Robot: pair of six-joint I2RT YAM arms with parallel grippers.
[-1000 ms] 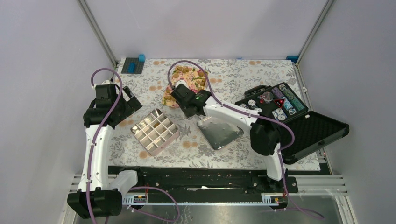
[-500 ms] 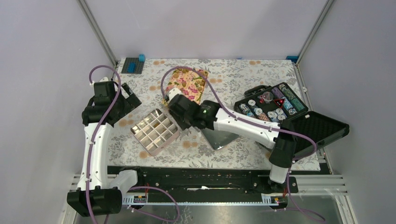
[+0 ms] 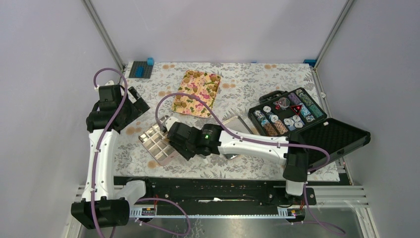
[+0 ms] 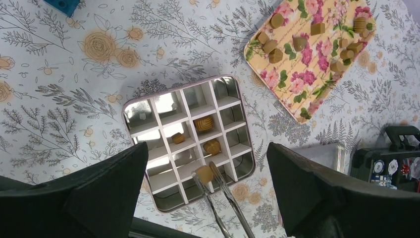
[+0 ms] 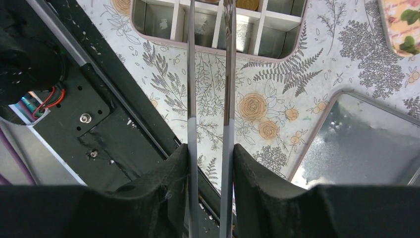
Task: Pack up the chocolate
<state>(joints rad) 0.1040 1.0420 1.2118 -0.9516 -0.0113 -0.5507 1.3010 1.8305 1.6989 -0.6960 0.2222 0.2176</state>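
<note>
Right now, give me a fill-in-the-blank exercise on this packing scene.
The right gripper is shut on long metal ___.
Their tips pinch one golden-brown ___ over the silver divided tin.
More of them lie on the yellow, pink-flowered ___.
The left gripper stands ___ and empty.
Missing: tweezers; chocolate; tray; open.

Mirror-glossy bare metal on divided tin [image 4: 140, 115]; its dividers white, matt, card-like. Smooth polished steel for tweezers [image 5: 191, 74]. Duller, smudged metal sheen on tin lid [image 5: 361, 148], 3 o'clock of tin in top view. Matt printed tablecloth [image 4: 59, 124], cloth or paper unclear. Glossy floral print on tray [image 4: 322, 74], 1 o'clock of tin. Matt chocolate [image 4: 204, 123], some lumps ribbed. Hard plastic black case [image 3: 337, 139], lid lined with dimpled foam.
</note>
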